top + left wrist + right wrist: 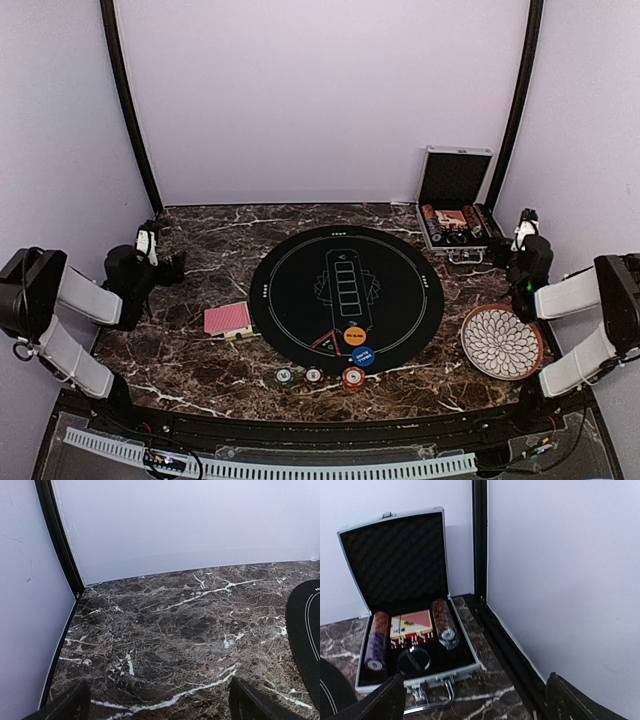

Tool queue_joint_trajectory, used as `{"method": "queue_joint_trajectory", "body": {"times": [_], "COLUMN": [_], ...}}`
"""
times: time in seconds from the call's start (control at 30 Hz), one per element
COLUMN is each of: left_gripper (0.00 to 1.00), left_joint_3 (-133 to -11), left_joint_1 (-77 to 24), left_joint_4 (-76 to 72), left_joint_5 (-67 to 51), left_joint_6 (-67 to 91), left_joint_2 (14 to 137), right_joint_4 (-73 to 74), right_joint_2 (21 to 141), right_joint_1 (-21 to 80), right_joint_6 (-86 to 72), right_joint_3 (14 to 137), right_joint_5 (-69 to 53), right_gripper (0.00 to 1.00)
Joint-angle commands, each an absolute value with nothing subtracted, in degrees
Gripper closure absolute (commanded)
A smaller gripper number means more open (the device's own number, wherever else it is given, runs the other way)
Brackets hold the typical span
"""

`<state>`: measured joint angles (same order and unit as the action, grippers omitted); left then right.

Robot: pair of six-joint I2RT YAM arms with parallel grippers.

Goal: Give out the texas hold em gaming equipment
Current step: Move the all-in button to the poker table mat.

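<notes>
Pale grey shells on left arm and right arm, black joints; left gripper, right gripper black-fingered.

A round mat is lying mid-frame on the table. A card deck is sitting just beside its left edge. Two buttons and a triangular marker are resting on the mat's lower part, with three chips lining up just below. An open case is standing upper right, and a plate is lying lower right.

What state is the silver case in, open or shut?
Open: the silver case has its lid upright; chip rolls and cards show inside.
</notes>
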<state>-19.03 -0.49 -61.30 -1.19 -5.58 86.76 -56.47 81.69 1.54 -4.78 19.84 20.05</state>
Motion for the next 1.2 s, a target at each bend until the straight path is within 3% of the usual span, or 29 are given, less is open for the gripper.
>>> {"method": "queue_joint_trajectory", "body": {"times": [0.0, 0.13, 0.33, 0.47, 0.7, 0.93, 1.17], "left_gripper": [0.01, 0.01, 0.01, 0.01, 0.01, 0.01, 0.01], "left_joint_3": [-29.3, -38.9, -44.3, -49.4, -54.1, -57.3, -57.9], "left_joint_1": [-0.2, -0.2, -0.2, -0.2, 1.6, 1.6, 1.6], "left_joint_4": [-34.5, -9.4, 1.5, 8.8, 17.8, 25.3, 27.5], "left_joint_5": [-4.4, -8.0, -9.8, -9.4, -10.0, -10.4, -9.9], "left_joint_6": [-11.0, -13.5, -11.8, -10.9, -12.7, -15.3, -16.8], "left_joint_2": [80.0, 77.3, 70.8, 69.9, 67.9, 67.8, 67.6], "right_joint_4": [-29.3, -18.8, -11.5, -6.9, 7.5, 16.7, 22.5], "right_joint_2": [76.6, 75.5, 74.3, 78.1, 81.4, 88.2, 95.3], "right_joint_1": [2.0, 2.0, 1.5, 2.4, 22.7, 41.9, 53.8], "right_joint_6": [-7.9, -11.9, -28.4, -28.2, -19.7, -19.2, -19.9], "right_joint_3": [35.0, 41.9, 47.9, 53.0, 61.6, 66.1, 69.0], "right_joint_5": [19.8, 13.2, 3.2, -12.1, 1.9, 4.3, 4.8], "right_gripper": [0.02, 0.01, 0.01, 0.01, 0.04, 0.15, 0.24]}}
